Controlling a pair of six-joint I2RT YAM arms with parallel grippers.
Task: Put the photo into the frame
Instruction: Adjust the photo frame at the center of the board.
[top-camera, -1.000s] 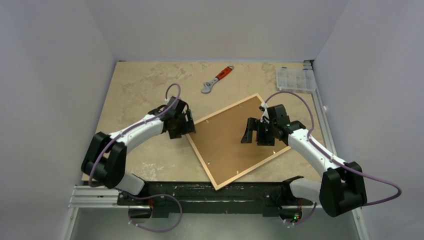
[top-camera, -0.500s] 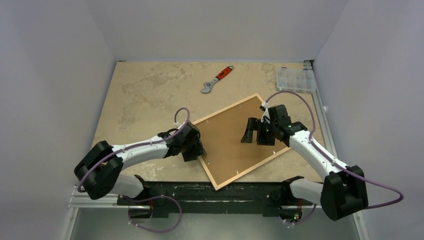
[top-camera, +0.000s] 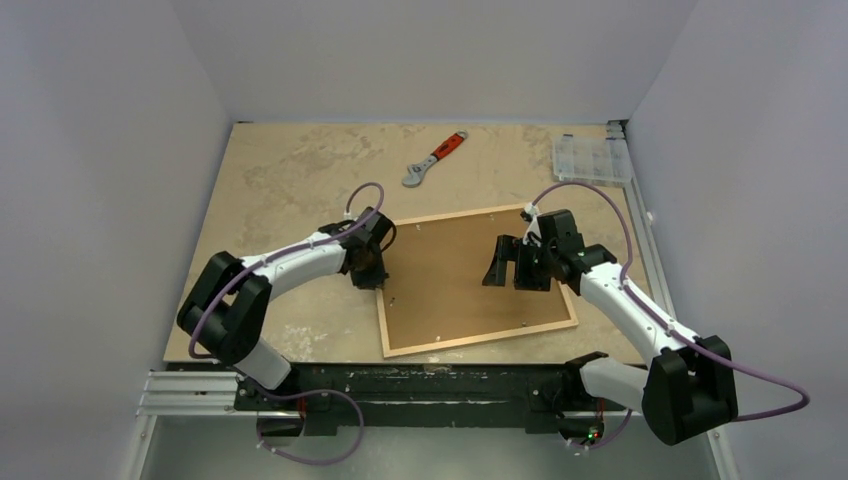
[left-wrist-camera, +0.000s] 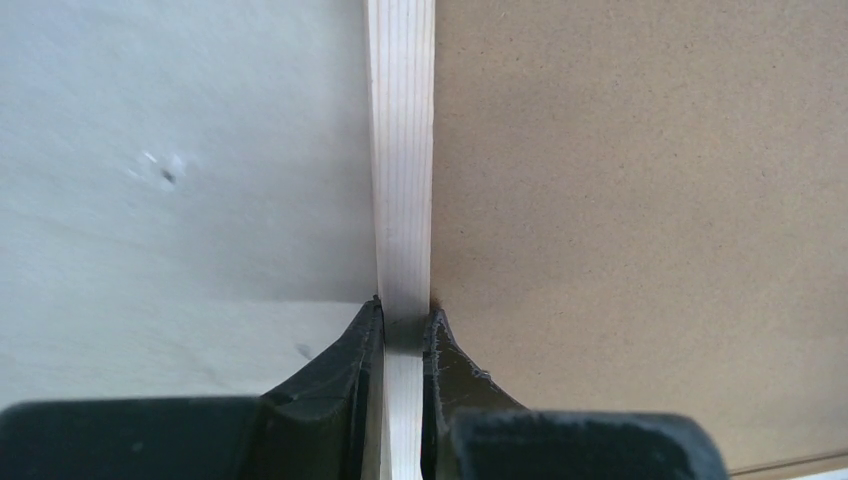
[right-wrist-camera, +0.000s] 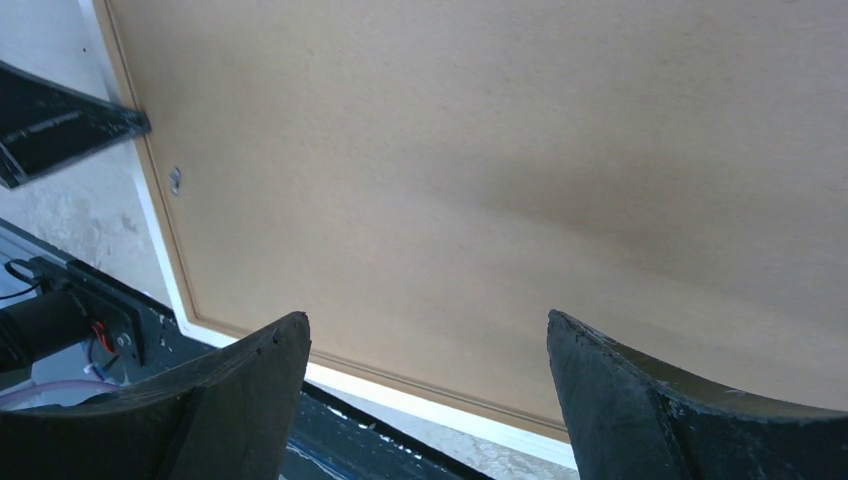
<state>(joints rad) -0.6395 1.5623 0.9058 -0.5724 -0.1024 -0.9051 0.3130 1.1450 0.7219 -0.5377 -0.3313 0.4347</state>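
Top external view: the frame (top-camera: 482, 338) lies flat on the counter (top-camera: 290, 175), back side up, near the front edge and between my two arms. A brown backing board (top-camera: 455, 290) fills it. My left tool (top-camera: 376, 272) sits at the frame's left strip. My right tool (top-camera: 508, 272) is over the right part of the board, its fingers spread. A wrench (top-camera: 433, 160) with a red handle lies farther back, well apart from the frame. A clear plastic box (top-camera: 592, 158) sits in the far right corner.

Left wrist view: my left tool (left-wrist-camera: 402, 315) is narrowed onto the pale wood strip of the frame (left-wrist-camera: 400, 150), one finger pressed on each side of it. The backing board (left-wrist-camera: 640, 200) is to the right of the strip and the bare counter (left-wrist-camera: 180, 150) to the left.

Right wrist view: my right tool (right-wrist-camera: 425, 320) is wide, holding nothing, with both fingers (right-wrist-camera: 250, 375) above the backing board (right-wrist-camera: 500, 150). They do not touch it. The frame's light strip (right-wrist-camera: 400, 392) runs along the board's edge below them, and a small metal tab (right-wrist-camera: 175, 181) sits at the board's left edge.
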